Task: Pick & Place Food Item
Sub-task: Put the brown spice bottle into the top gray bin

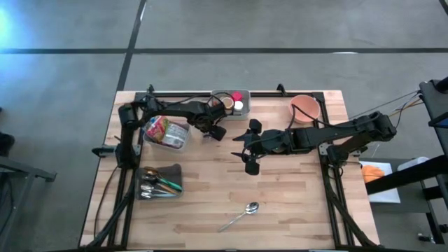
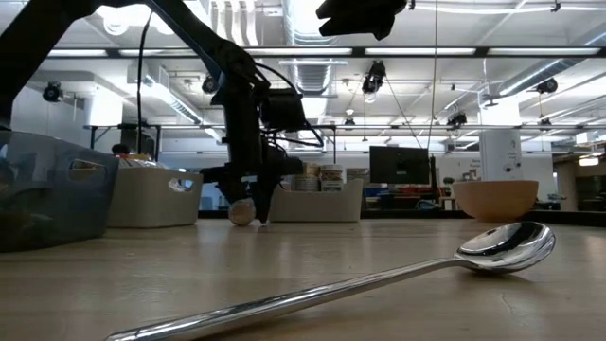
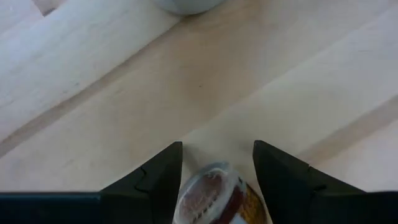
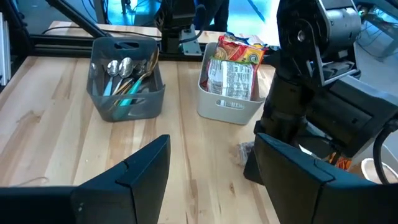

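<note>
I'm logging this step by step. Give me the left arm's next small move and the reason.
Probably lift straight up a little. The left gripper sits low at the table, its fingers on either side of a small wrapped food item, seemingly closed on it. The snack bin stands beside it, so raising the item should come before carrying it over. The right gripper waits mid-table.

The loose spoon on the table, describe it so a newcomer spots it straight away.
On the wooden table, look at the bare near half, away from the bins. The spoon lies alone there, shiny metal, while the other cutlery sits bundled in the grey bin.
</note>
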`<state>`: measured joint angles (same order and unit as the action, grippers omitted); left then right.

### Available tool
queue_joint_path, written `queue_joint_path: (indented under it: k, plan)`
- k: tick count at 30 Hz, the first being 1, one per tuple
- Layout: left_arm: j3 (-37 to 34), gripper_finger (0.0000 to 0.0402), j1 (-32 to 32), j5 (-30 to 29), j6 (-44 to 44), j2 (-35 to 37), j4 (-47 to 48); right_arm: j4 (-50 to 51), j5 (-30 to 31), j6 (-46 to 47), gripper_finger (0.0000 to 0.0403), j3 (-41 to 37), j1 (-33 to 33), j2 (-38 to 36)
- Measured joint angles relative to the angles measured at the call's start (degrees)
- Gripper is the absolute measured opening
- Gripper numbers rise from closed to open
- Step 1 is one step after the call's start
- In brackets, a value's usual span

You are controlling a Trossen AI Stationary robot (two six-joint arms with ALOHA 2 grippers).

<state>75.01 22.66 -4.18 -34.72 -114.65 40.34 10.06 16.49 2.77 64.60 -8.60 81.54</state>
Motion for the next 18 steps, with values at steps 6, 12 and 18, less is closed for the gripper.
queue_joint_path:
  k: [6, 12, 18]
  plan:
    - [0.06, 0.0199, 0.12, 0.84, -0.19, 2.65, 1.92, 0.02, 0.0, 0.04, 0.0233, 0.0, 0.0, 0.0]
    - [0.08, 0.0199, 0.17, 1.58, -3.71, 3.72, 6.33, -0.01, 0.0, 0.05, 0.0233, 0.0, -0.02, 0.0]
    - [0.08, 0.0199, 0.09, -2.96, 14.12, 5.22, 6.76, -0.01, 0.0, 0.03, 0.0233, 0.0, -0.01, 0.0]
